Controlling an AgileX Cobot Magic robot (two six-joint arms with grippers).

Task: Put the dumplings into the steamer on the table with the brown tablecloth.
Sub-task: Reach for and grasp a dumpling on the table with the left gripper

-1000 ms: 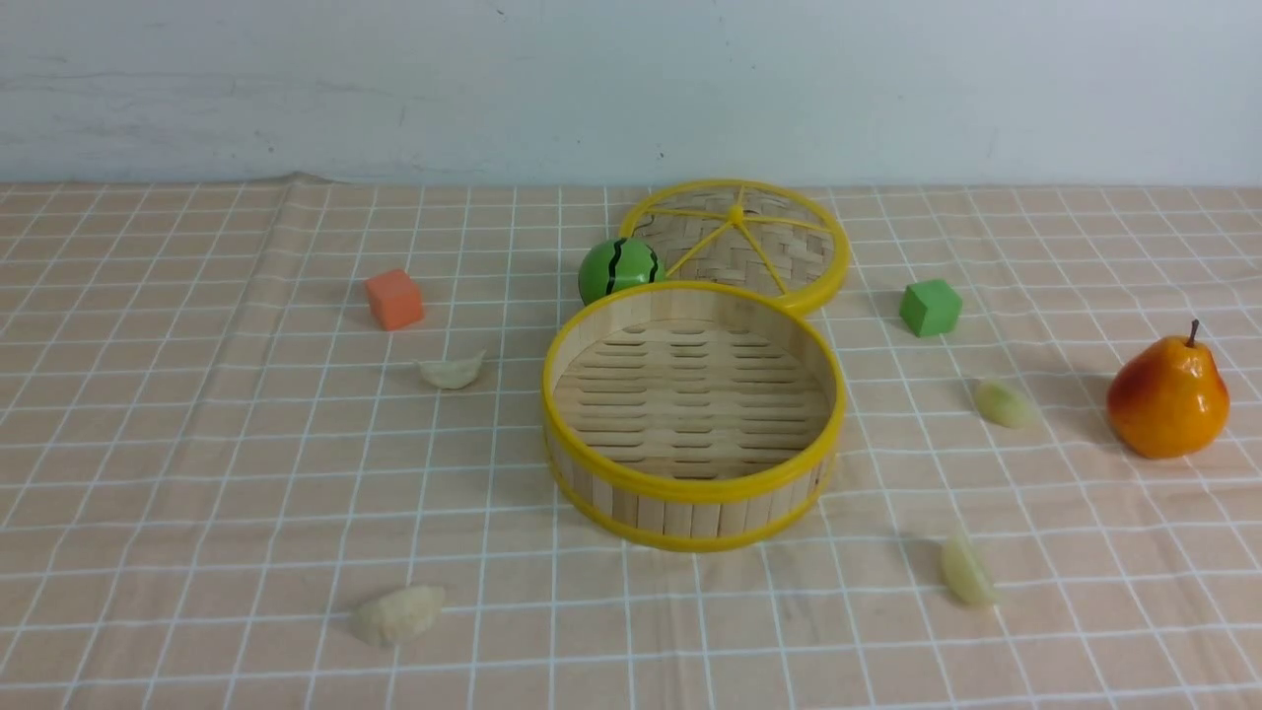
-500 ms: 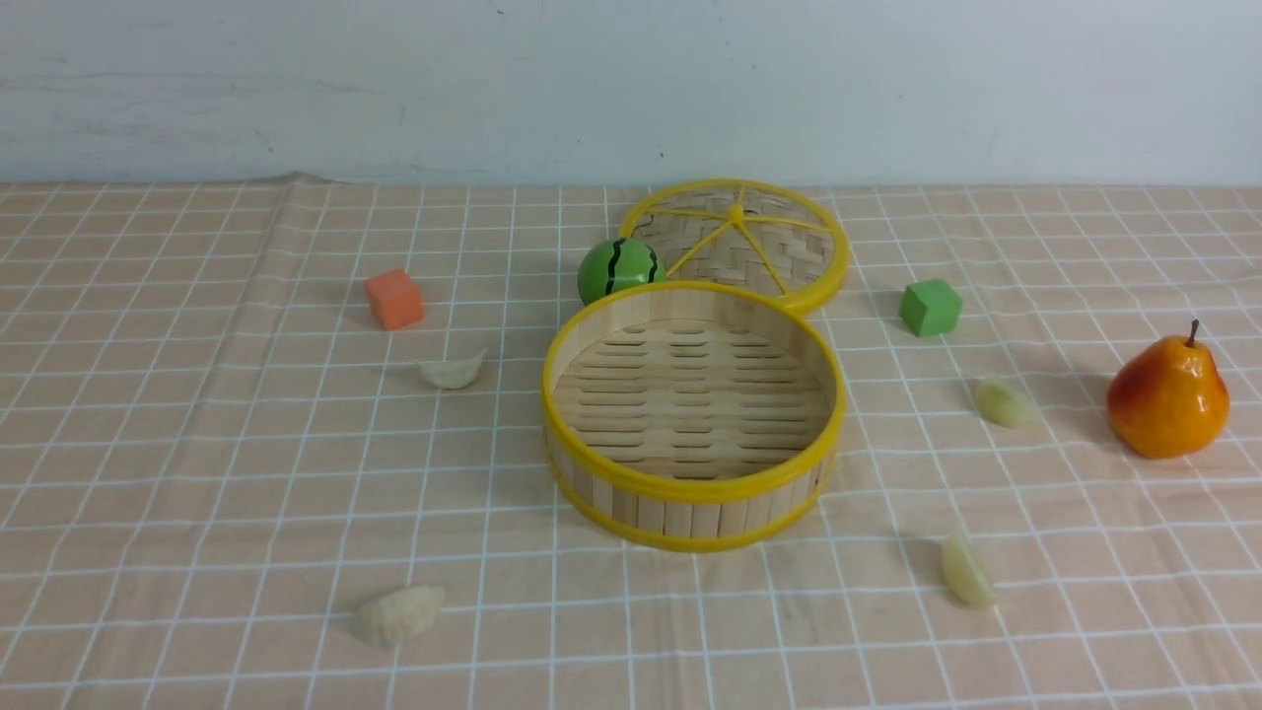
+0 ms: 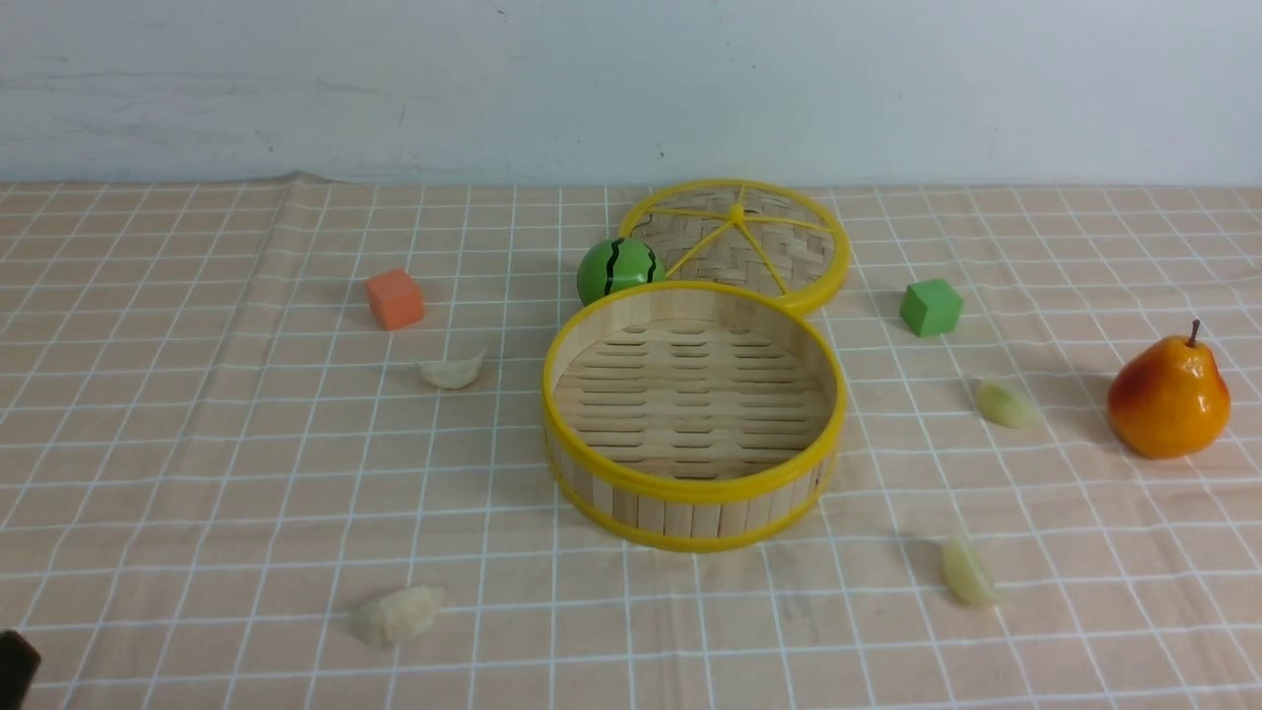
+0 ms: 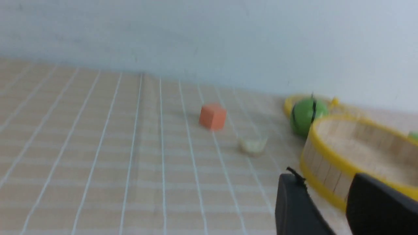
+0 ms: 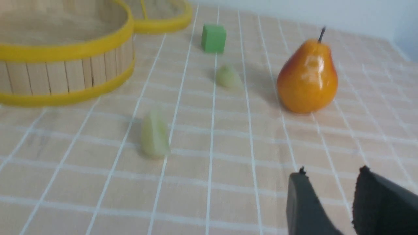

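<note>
A flat, round woven lid (image 3: 735, 242) with a yellow rim and yellow spokes lies toward the back. A green ball (image 3: 619, 268) with dark stripes, like a tiny watermelon, sits at the lid's left edge; whether they touch cannot be told. Well to the lid's left stands an orange cube (image 3: 394, 299). A green cube (image 3: 930, 307) stands near the lid's right side. Far to the lid's right and closer to the viewer, a glossy orange-yellow pear (image 3: 1168, 397) stands upright with a dark stem. Behind the lid rises a plain pale wall (image 3: 631, 89).

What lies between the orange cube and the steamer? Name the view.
One pale dumpling, between orange cube and steamer, shown in the front view.
</note>
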